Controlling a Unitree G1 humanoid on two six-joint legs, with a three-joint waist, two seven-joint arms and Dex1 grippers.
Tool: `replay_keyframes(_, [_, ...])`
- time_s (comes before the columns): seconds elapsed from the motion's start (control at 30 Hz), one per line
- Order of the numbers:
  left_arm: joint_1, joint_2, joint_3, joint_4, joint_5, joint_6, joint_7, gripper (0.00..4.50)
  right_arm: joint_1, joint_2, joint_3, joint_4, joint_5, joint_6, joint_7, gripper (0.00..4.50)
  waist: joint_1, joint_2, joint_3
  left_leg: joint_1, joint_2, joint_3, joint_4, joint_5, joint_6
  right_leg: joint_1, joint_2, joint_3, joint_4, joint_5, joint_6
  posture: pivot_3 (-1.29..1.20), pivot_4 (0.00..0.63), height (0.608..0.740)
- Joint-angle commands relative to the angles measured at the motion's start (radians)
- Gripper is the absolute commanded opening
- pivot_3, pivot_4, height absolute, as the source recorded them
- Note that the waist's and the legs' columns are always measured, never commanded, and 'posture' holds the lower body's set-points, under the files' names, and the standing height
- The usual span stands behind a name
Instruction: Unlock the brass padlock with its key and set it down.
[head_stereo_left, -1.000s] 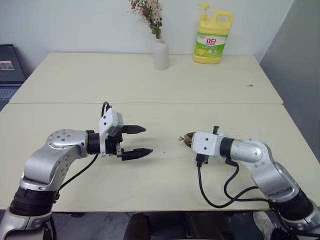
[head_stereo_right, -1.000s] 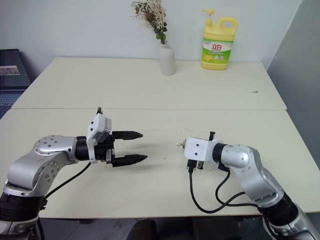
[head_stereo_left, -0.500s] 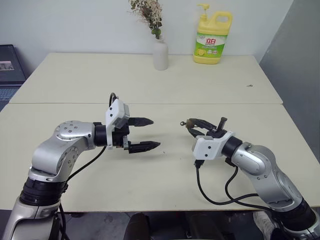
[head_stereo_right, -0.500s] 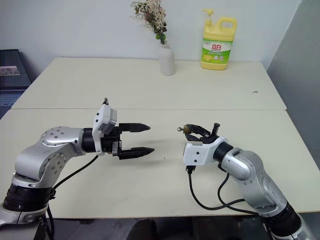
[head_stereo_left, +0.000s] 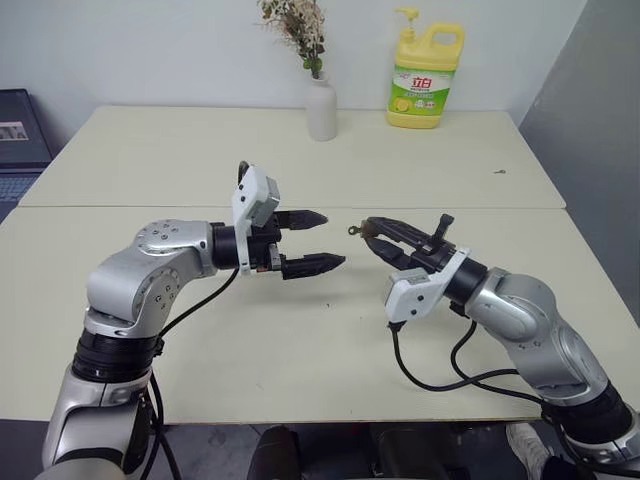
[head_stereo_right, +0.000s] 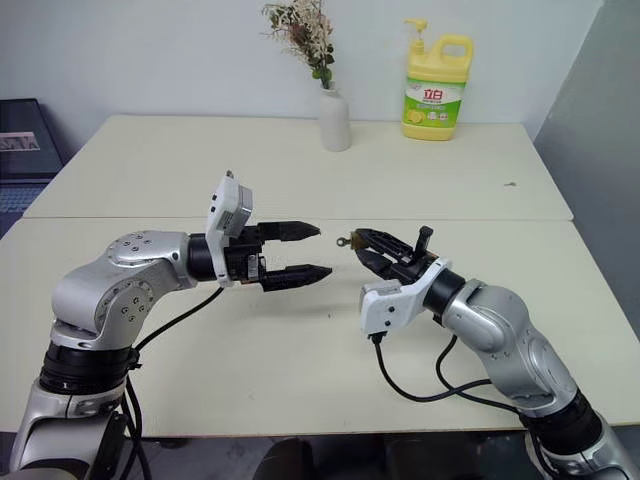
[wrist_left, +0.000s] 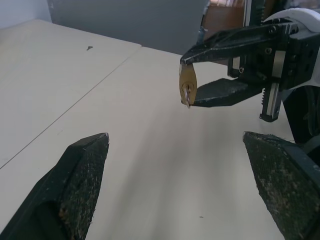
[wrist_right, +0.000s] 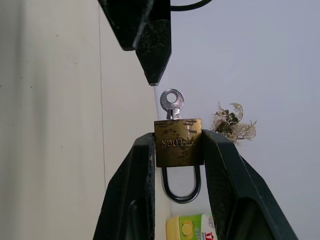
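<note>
Left of frame centre: left claw (head_stereo_left: 318, 241) released, fingers spread wide, raised above the cream table (head_stereo_left: 300, 340). Just right of centre: right claw (head_stereo_left: 372, 232) clenched on the brass padlock (wrist_right: 177, 142), the key (wrist_right: 171, 103) sticking out of its body toward the left claw, shackle between the fingers.

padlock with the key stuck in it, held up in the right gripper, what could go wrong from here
1. The small brass padlock is pinched only by the tips of the right gripper, above the cream table; a push could knock it loose.
2. The thin silvery key offers just a tiny ringed head, so the wide-open left gripper may close beside it.
3. One left fingertip is already close; a slight misalignment might bend the key.
</note>
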Motion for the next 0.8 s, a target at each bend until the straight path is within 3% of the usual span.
replay_keyframes(0.03, [-0.038,-0.010,0.007,-0.013,-0.002,-0.001,0.020,4.50,-0.023,0.013,-0.029,-0.019,-0.001,-0.007,0.006,0.94,0.000,0.000,0.000,0.000,0.000,0.000,0.000,0.000,0.000,0.000,0.000,0.000,0.000,0.000,0.000,0.00,0.150,0.740])
replay_keyframes(0.27, [-0.058,-0.022,0.019,-0.018,-0.062,0.063,0.021,4.50,-0.034,0.034,-0.026,-0.005,-0.007,-0.008,0.016,0.94,0.000,0.000,0.000,0.001,0.000,-0.001,0.000,0.000,0.000,0.001,0.000,0.000,0.000,0.000,0.000,0.00,0.150,0.740])
replay_keyframes(0.3, [-0.059,-0.021,0.015,-0.014,-0.058,0.060,0.019,4.31,-0.035,0.036,-0.025,-0.004,-0.006,-0.009,0.018,0.94,0.000,0.000,0.000,0.000,0.000,-0.001,0.000,0.000,0.000,0.001,0.000,-0.001,0.000,0.000,0.000,0.00,0.150,0.740])
replay_keyframes(0.4, [-0.056,-0.018,-0.008,-0.003,-0.029,0.035,0.006,3.63,-0.040,0.041,-0.022,0.001,-0.004,-0.015,0.019,0.94,0.000,0.000,0.000,0.000,0.000,-0.001,0.000,0.000,0.000,0.001,0.000,-0.001,0.000,0.000,0.000,0.00,0.150,0.740])
replay_keyframes(0.77, [-0.083,-0.066,-0.027,0.039,-0.019,0.015,0.014,0.03,-0.053,0.055,-0.011,0.004,0.000,-0.028,0.038,0.94,0.001,0.000,0.000,0.001,0.000,-0.002,0.000,0.000,0.000,0.001,0.000,-0.001,0.000,0.000,0.000,0.00,0.150,0.740])
replay_keyframes(0.8, [-0.085,-0.070,-0.026,0.043,-0.021,0.017,0.016,0.00,-0.053,0.056,-0.011,0.003,0.000,-0.028,0.040,0.94,0.001,0.000,0.000,0.001,0.000,-0.002,0.000,0.000,0.000,0.002,0.000,-0.001,0.000,0.000,0.000,0.00,0.150,0.740])
